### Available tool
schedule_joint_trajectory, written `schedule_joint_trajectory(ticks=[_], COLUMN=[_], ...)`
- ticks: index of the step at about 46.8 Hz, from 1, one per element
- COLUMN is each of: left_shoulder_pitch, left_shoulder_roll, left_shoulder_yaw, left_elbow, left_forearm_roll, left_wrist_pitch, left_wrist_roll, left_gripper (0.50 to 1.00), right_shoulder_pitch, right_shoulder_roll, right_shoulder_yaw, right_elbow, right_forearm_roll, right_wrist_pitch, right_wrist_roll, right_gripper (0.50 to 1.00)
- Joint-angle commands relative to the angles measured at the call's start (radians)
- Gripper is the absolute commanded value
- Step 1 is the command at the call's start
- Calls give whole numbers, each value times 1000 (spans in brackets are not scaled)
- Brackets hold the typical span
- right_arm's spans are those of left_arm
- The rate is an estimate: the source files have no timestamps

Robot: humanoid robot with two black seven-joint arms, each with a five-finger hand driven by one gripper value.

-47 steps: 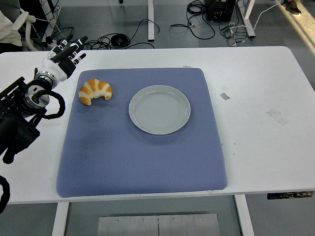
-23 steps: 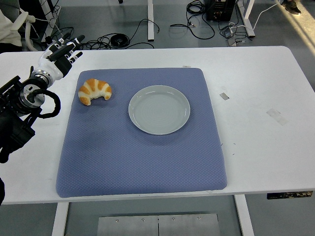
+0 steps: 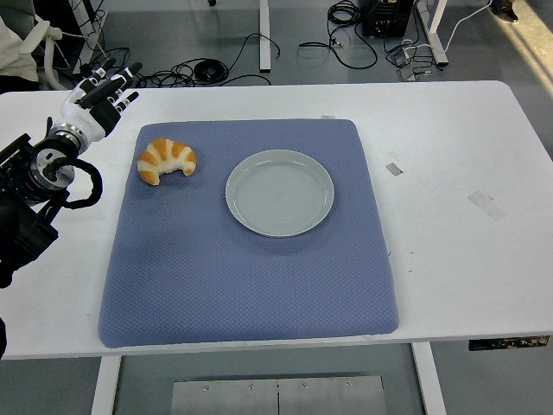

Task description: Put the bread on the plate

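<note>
The left robot hand (image 3: 97,97) is hovering over the far left part of the white surface (image 3: 449,156), its white and black fingers (image 3: 121,73) spread out and extended toward the far side. It is holding nothing and is touching nothing that can be seen. Its black arm (image 3: 30,199) is coming in from the left edge, with a looped cable showing by the wrist. No right robot hand is showing in the head view.

One blue mat (image 3: 251,259) is covering the middle of the surface. On it are lying one bread (image 3: 167,161), a golden croissant with pale stripes, and one round grey plate (image 3: 280,192). The plate is carrying nothing.

The bread is sitting near the mat's far left corner, with its curved ends pointing toward the near edge. It is lying to the right of the left robot hand and a little nearer to the camera, close by yet clearly apart from the fingers. The plate is resting to the right of the bread, with a strip of bare mat between them, so the bread is lying between the robot hand and the plate.

Two small pieces of tape (image 3: 394,169) are sticking to the bare surface right of the mat. Beyond the far edge, black cables (image 3: 216,65) are trailing across the grey floor (image 3: 302,69).
</note>
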Motion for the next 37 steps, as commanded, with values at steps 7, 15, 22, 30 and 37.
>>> schedule_joint_trajectory(ticks=[7, 15, 22, 30, 37], left_shoulder_pitch=[-3, 0, 0, -2, 0], left_shoulder_roll=[3, 4, 12, 12, 12], left_shoulder_yaw=[14, 45, 47, 106, 111], left_elbow=[0, 0, 0, 0, 0], left_forearm_roll=[2, 2, 3, 3, 2], left_wrist_pitch=[-2, -2, -2, -2, -2], left_wrist_roll=[2, 1, 1, 1, 1], left_gripper=[983, 983, 983, 983, 983], right_shoulder_pitch=[0, 0, 0, 0, 0], right_shoulder_roll=[0, 0, 0, 0, 0], right_shoulder_yaw=[0, 0, 0, 0, 0], right_elbow=[0, 0, -1, 0, 0], right_forearm_roll=[0, 0, 0, 0, 0], right_wrist_pitch=[0, 0, 0, 0, 0], right_wrist_roll=[0, 0, 0, 0, 0], right_gripper=[1000, 1000, 1000, 1000, 1000])
